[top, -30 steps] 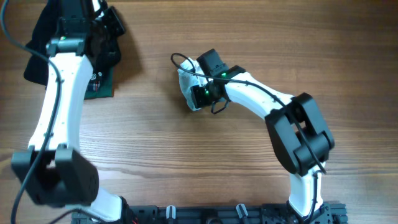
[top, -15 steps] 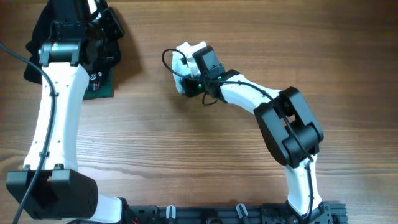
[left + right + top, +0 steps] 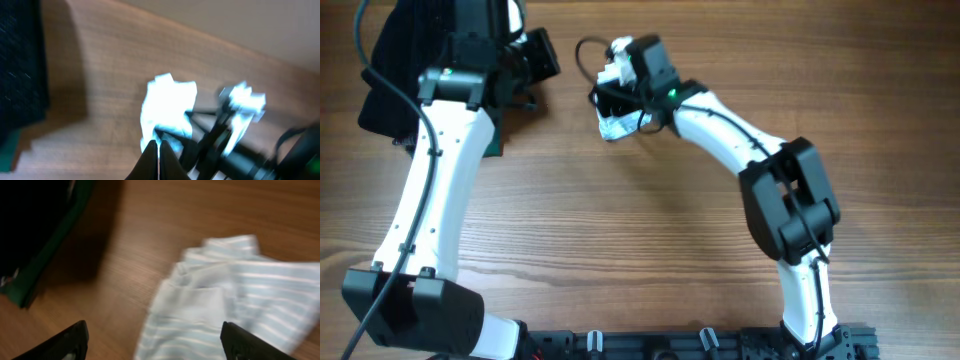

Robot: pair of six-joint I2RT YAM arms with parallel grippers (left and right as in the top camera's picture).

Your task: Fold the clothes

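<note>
Right hand moved up the table, apart over crumpled pale-blue striped clothes, left hand together.

The clothes were one small, thin piece, pale blue-white with fine stripes. It lay bunched on the wooden table, loosely doubled over itself in soft, uneven layers rather than flat. From overhead pale parts showed above and below my right gripper. Through my left wrist camera it was a washed-out white patch.
</note>
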